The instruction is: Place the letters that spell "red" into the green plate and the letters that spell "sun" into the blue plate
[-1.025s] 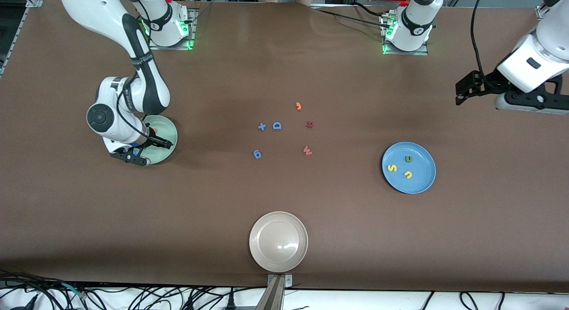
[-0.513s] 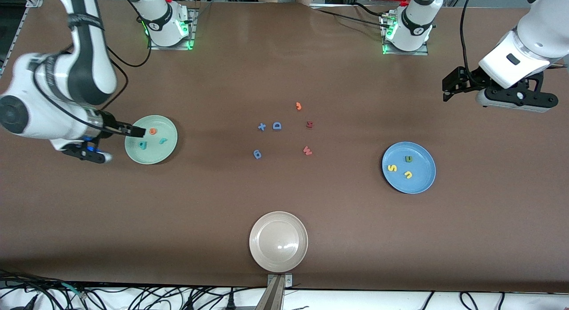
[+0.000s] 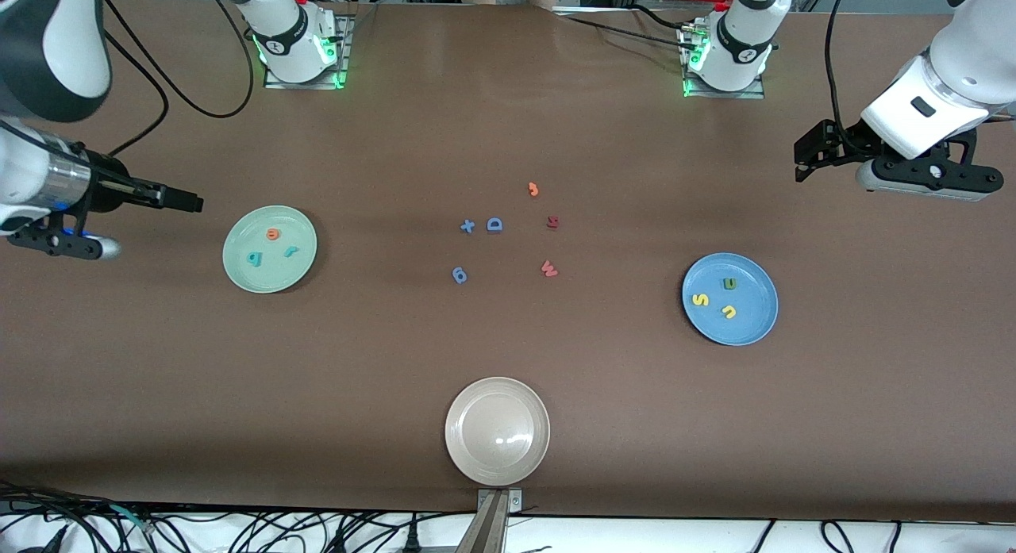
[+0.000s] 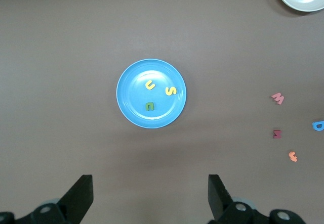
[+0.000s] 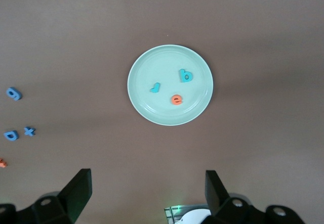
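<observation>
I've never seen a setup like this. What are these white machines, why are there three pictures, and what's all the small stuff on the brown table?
The white machines are two robot arms bolted along one edge of the table. The big picture comes from a high camera facing them; the other two come from cameras on the arms' wrists, looking down past their own fingers.

The left gripper and the right gripper are both open, hold nothing and are raised near the two ends of the table.

On the table, the green plate holds an orange "e", a teal "r" and a teal "d". The blue plate holds a yellow "s", a yellow "u" and an olive "n". Spare foam characters lie in the middle, and a beige plate sits nearest the front camera.
</observation>
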